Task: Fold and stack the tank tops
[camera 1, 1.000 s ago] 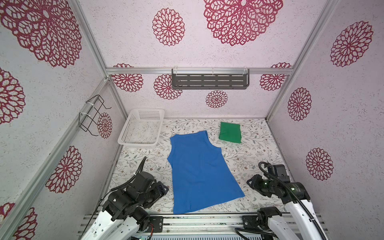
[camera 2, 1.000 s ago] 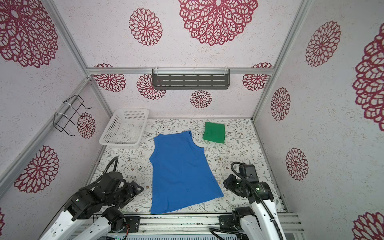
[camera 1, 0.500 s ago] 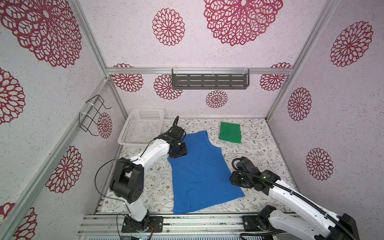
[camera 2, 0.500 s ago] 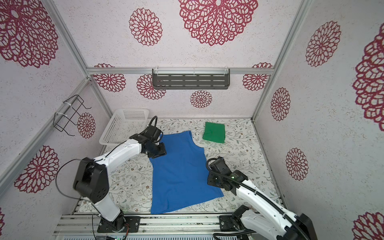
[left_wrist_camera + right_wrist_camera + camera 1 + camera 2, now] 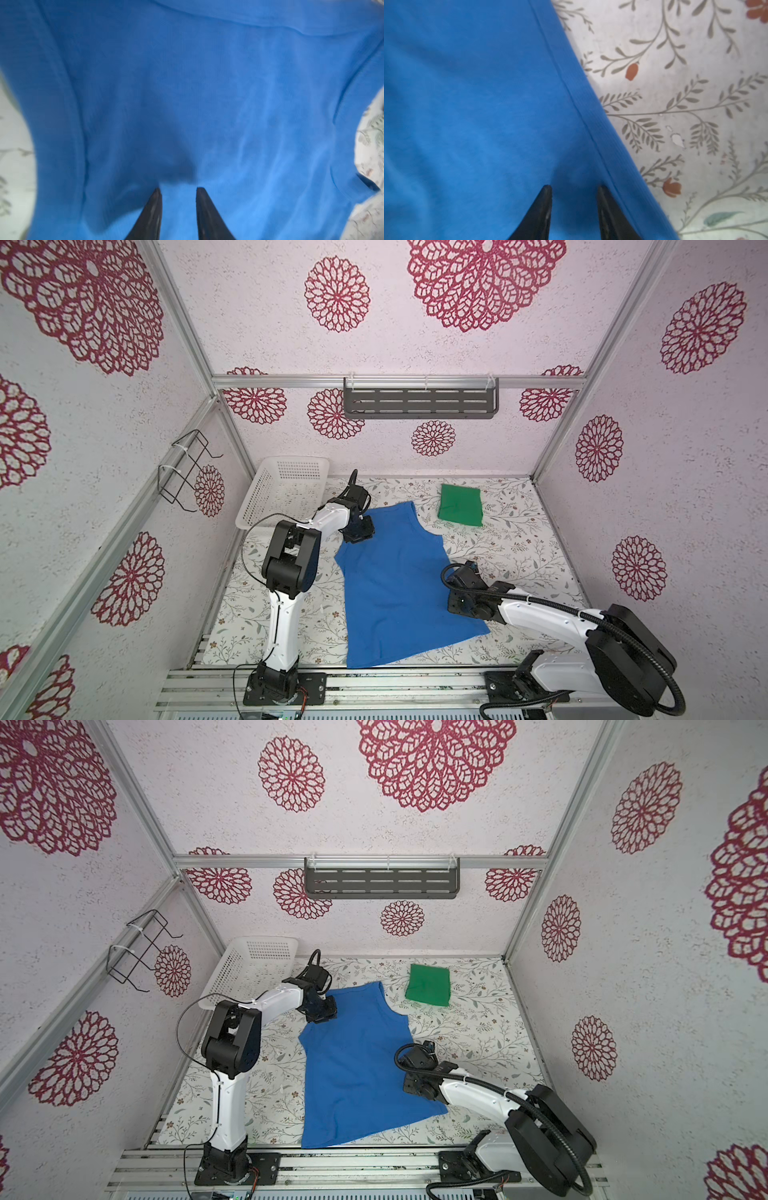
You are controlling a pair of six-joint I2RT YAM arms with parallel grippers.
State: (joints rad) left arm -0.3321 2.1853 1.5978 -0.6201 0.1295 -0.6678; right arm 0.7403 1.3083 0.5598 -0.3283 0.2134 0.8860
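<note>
The blue tank top (image 5: pixel 399 585) (image 5: pixel 357 1069) lies spread flat in the middle of the floral table, its hem toward the front. The green tank top (image 5: pixel 461 505) (image 5: pixel 429 984) sits folded into a small rectangle at the back right. My left gripper (image 5: pixel 359 533) (image 5: pixel 322 1013) (image 5: pixel 178 190) points down on the blue top's far left shoulder, its fingers a narrow gap apart with blue fabric (image 5: pixel 187 93) under them. My right gripper (image 5: pixel 454 609) (image 5: pixel 409 1088) (image 5: pixel 574 188) is down on the blue top's right side, just inside its hemmed edge (image 5: pixel 591 108), fingers apart.
A white perforated basket (image 5: pixel 286 489) stands at the back left, close behind the left arm. A grey slotted shelf (image 5: pixel 419 402) hangs on the back wall and a black wire rack (image 5: pixel 187 472) on the left wall. Bare floral table (image 5: pixel 519 539) lies right of the blue top.
Both arms have reached out from the front rail onto the blue top, left to its far shoulder, right to its right edge. The left jaws have narrowed.
</note>
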